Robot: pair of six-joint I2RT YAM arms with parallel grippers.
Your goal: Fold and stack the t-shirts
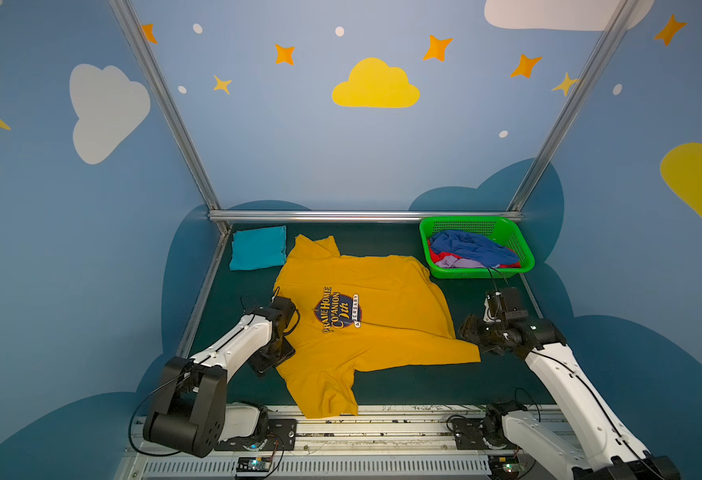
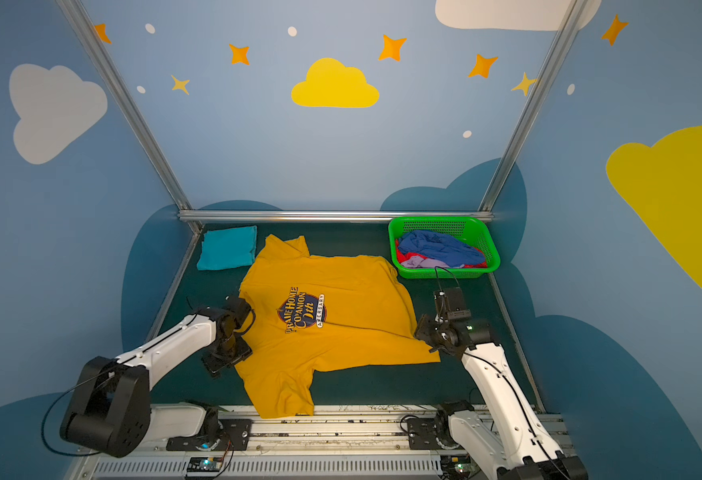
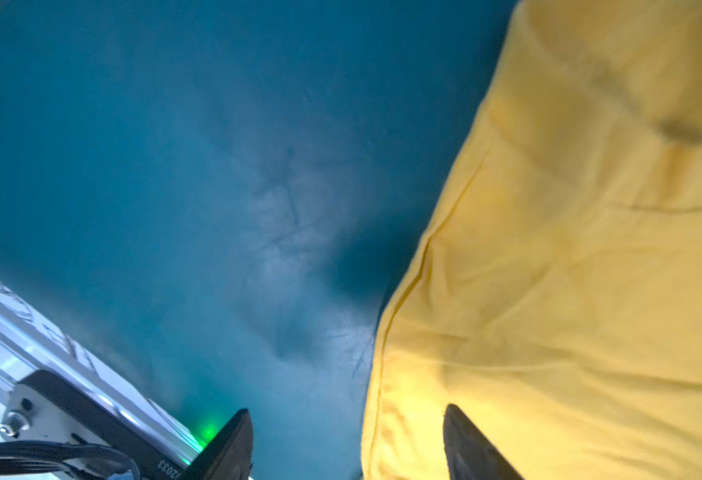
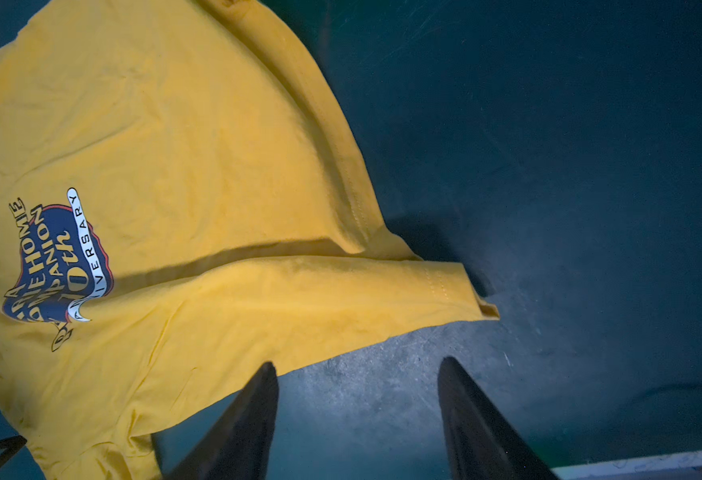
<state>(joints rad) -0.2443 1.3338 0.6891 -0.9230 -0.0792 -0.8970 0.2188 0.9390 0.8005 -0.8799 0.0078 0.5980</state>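
The big yellow t-shirt [image 1: 382,332] lies spread out in the middle of the dark green table [image 1: 403,386]. It is a bit crumpled and has a round navy print [image 1: 338,309] on top. One sleeve reaches the metal rail [image 1: 403,415] at 6 o'clock. A folded teal t-shirt [image 1: 258,248] lies just beside it at 10 o'clock. At 2 o'clock a green basket [image 1: 465,273] holds a heap of t-shirts [image 1: 470,249], blue, red and lavender. The left claw [image 3: 346,411] is spread wide at the shirt's 9 o'clock edge. The right claw [image 4: 357,362] is spread over bare table at 3 o'clock, pinching nothing.

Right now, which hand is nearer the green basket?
Right. The right hand hovers just in front of the green basket, at the yellow t-shirt's hem; the left hand is across the shirt.
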